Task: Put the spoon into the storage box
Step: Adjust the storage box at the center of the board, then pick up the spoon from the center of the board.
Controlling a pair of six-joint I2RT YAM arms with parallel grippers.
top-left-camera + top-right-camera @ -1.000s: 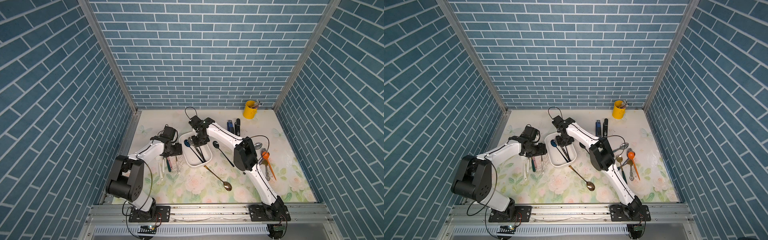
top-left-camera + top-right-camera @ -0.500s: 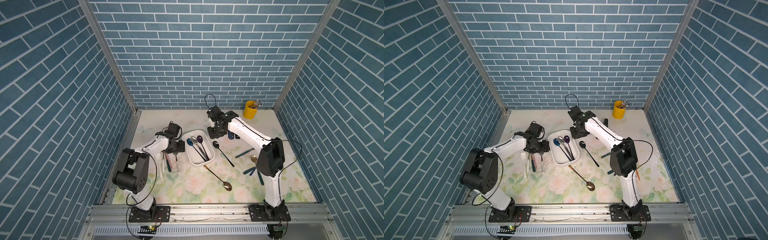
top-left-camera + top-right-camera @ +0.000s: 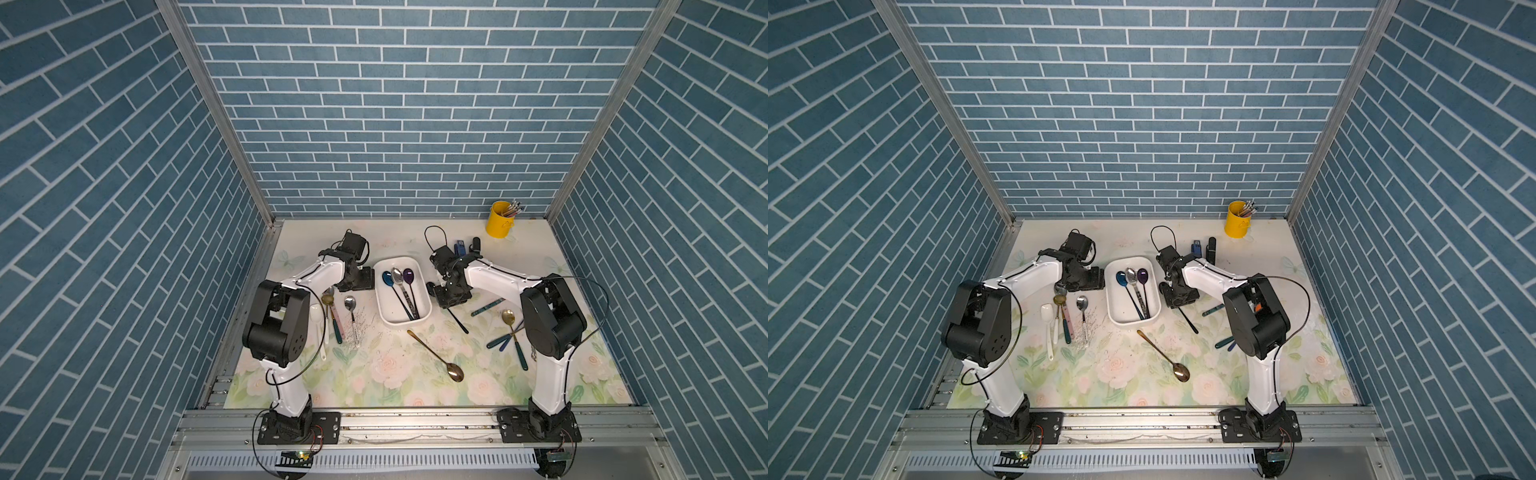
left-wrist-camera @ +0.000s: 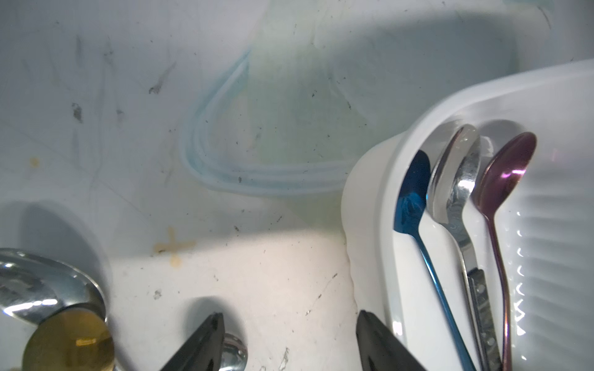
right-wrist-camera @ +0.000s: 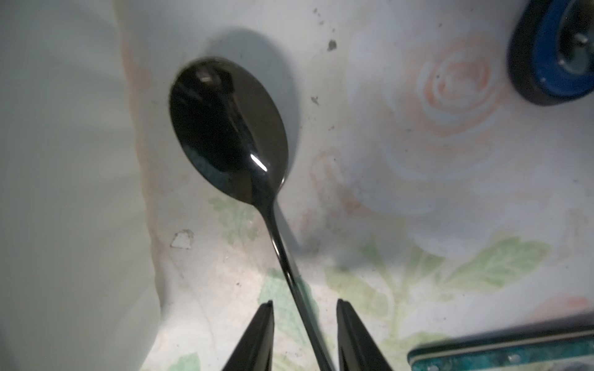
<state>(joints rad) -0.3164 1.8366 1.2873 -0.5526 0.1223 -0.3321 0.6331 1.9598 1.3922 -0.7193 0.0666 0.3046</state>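
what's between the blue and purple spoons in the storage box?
A silver spoon. Its bowl sits between the blue spoon and the purple spoon inside the storage box. The left wrist view shows it clearest; both top views show it too.

- Shallow white plastic storage box (image 3: 392,311): plain white.
- Inside the box: blue metal spoon (image 3: 388,278), silver metal spoon (image 3: 397,275), purple metal spoon (image 3: 408,275).
- Just beside the box: glossy black metal spoon (image 5: 228,125).
- Near the box: slender gold metal spoon (image 3: 436,355).
- Well apart from the box: yellow cylindrical cup (image 3: 499,219).
- Under the box: pale table cover (image 3: 386,370), pink roses, green leaves.
- Behind the box: blue brick-patterned wall (image 3: 395,104), white joints.
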